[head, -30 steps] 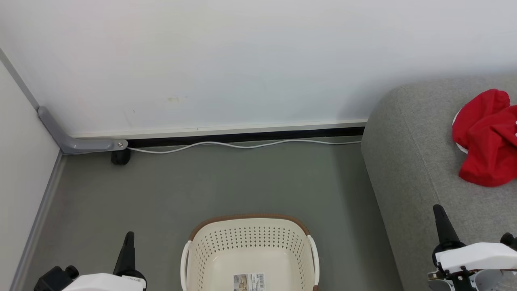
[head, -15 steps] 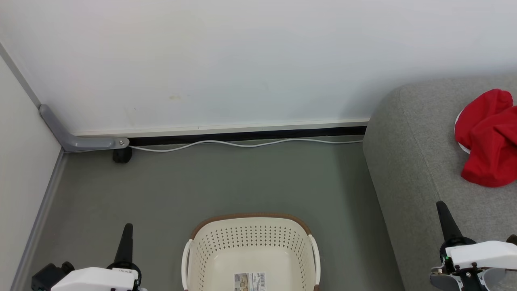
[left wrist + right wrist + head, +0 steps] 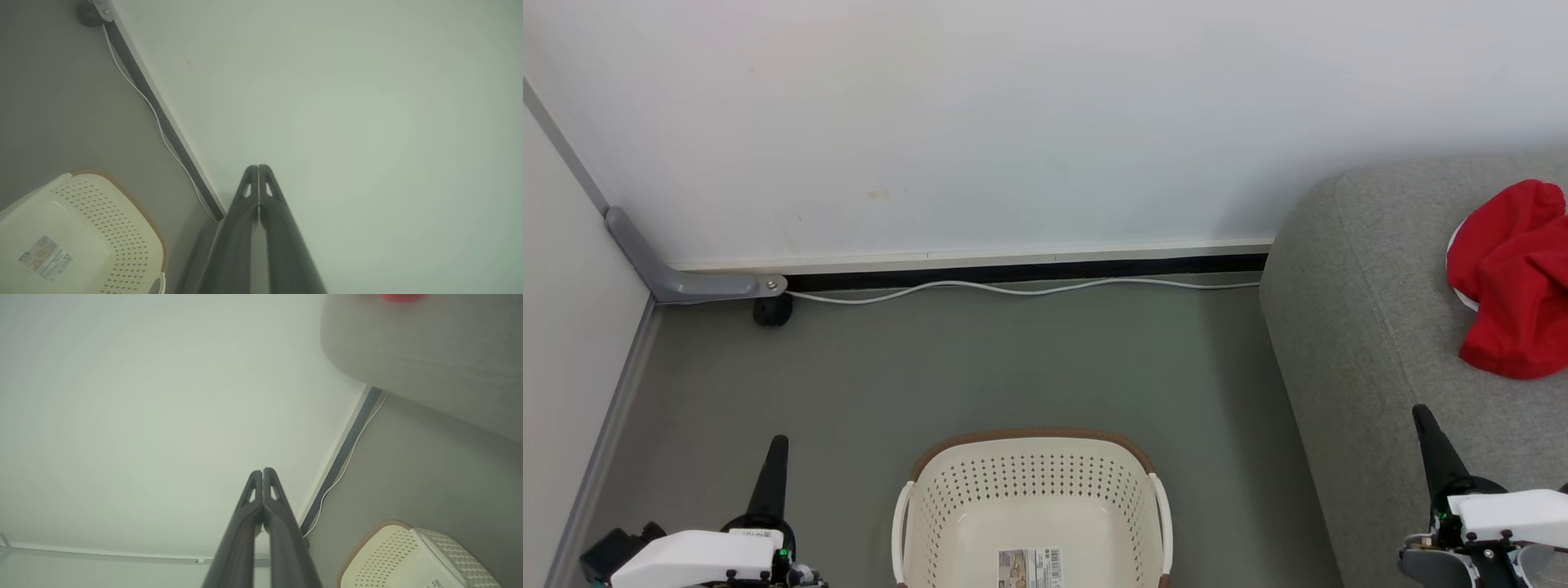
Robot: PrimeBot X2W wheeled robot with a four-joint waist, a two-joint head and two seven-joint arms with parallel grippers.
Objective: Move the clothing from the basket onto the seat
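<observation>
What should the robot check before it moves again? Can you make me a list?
1. The basket emptied: ok for the part in view; just a paper label inside.
2. The clothing lying on the seat: ok.
3. All of the clothing on the seat: cannot tell; the picture edge cuts it off.
4. The left tool shut and holding nothing: ok.
5. The right tool shut and holding nothing: ok.

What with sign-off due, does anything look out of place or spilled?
Nothing stands out: the clothing lies crumpled on the seat; the basket stands upright, showing just its label.
</observation>
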